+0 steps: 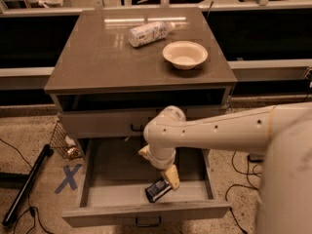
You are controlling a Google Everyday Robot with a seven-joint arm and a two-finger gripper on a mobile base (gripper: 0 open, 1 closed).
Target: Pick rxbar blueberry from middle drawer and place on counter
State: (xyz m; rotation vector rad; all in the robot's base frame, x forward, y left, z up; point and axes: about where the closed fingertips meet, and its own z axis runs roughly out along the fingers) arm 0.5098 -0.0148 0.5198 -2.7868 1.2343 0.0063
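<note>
The rxbar blueberry (157,189) is a small dark bar with pale lettering, lying tilted on the floor of the open middle drawer (95,193), near its front right. My gripper (170,178) hangs from the white arm (219,129) inside the drawer, its tan fingers (172,175) pointing down right at the bar's upper right end. The counter (97,57) is the glossy grey-brown top of the cabinet above.
A white bottle (148,32) lies on its side on the counter, with a pale bowl (185,54) to its right. The upper drawer front (102,123) with a black handle is shut. A blue tape X (68,178) and a black pole (27,185) lie on the floor at left.
</note>
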